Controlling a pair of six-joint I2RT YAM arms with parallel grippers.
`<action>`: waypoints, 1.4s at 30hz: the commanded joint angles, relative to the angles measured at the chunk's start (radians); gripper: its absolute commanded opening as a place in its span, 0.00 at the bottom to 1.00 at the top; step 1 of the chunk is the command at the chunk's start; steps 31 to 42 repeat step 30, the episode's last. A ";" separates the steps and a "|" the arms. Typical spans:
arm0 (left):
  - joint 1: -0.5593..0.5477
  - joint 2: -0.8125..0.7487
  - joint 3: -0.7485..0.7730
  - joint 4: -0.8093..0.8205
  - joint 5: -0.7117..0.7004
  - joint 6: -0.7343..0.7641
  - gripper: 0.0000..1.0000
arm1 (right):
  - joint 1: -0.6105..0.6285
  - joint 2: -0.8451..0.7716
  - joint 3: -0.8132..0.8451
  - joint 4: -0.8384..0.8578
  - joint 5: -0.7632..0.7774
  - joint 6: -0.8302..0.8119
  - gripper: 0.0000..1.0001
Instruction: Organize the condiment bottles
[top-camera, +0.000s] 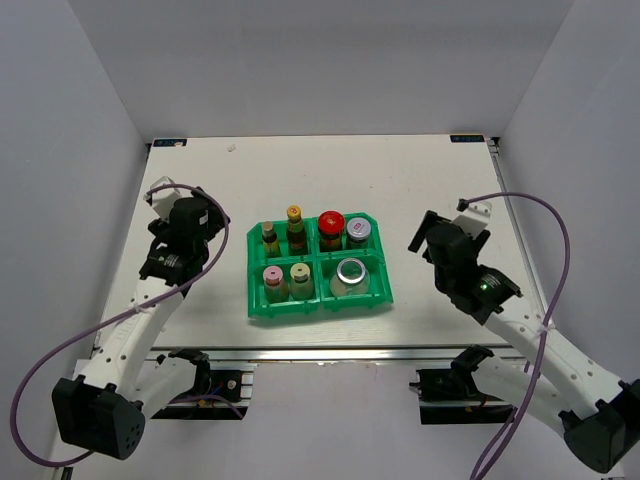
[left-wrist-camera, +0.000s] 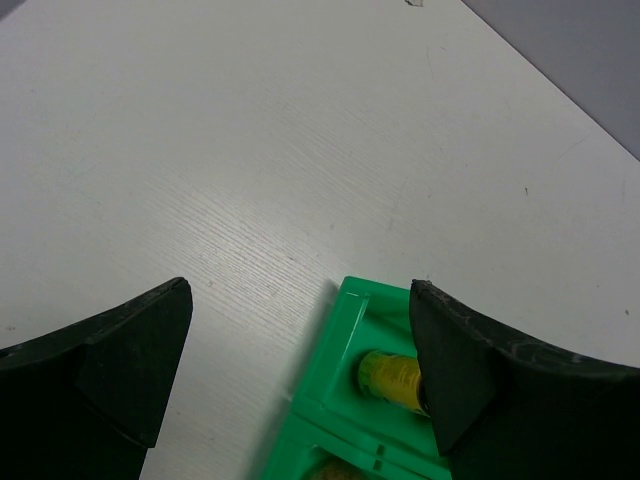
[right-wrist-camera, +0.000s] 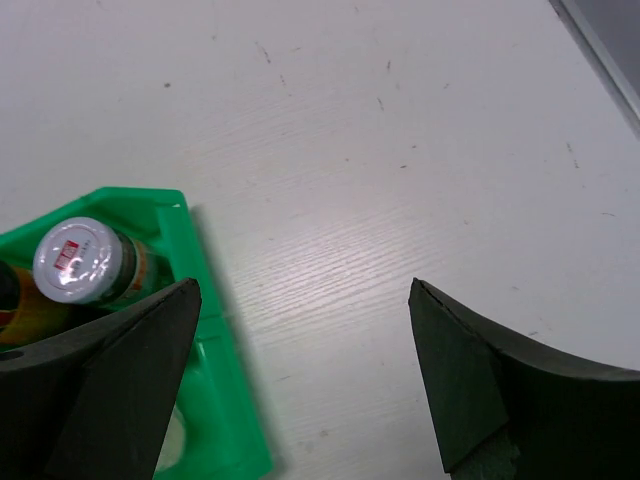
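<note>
- Currently, a green tray (top-camera: 320, 308) is seen near the middle of the white bench (top-camera: 450, 180), somewhat closer to the near edge than to the far edge.
- All 7 condiment bottles are stood upright inside the tray, spread over its 4 compartments.
- In the far-left compartment, a slim tan-capped bottle (top-camera: 269, 238) is placed by the tray's left wall, with a slim yellow-capped bottle (top-camera: 295, 225) just beside it.
- In the far-right compartment, a red-lidded jar (top-camera: 331, 228) and a small silver-lidded jar (top-camera: 358, 232) are set side by side.
- In the near-left compartment, a pink-capped bottle (top-camera: 273, 282) and a cream yellow-capped bottle (top-camera: 301, 280) are set side by side.
- In the near-right compartment, a wide silver-lidded jar (top-camera: 351, 273) is placed alone.
- The left gripper (left-wrist-camera: 300, 290) is held over bare bench off the tray's left side. Its jaws are spread wide and nothing is gripped. A tray corner and a bottle's yellow label are seen low between the fingers in the left wrist view.
- The right gripper (right-wrist-camera: 303, 285) is held over bare bench off the tray's right side. Its jaws are likewise spread wide, with nothing gripped and bench surface and the tray's edge between them.
</note>
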 joint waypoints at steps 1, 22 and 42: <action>0.005 -0.040 -0.021 0.045 -0.036 0.033 0.98 | -0.001 -0.063 -0.036 0.052 0.073 -0.069 0.89; 0.005 -0.087 -0.044 0.078 -0.046 0.051 0.98 | -0.003 -0.116 -0.042 0.060 0.078 -0.103 0.89; 0.005 -0.095 -0.046 0.079 -0.046 0.051 0.98 | -0.003 -0.097 -0.019 0.063 0.032 -0.102 0.89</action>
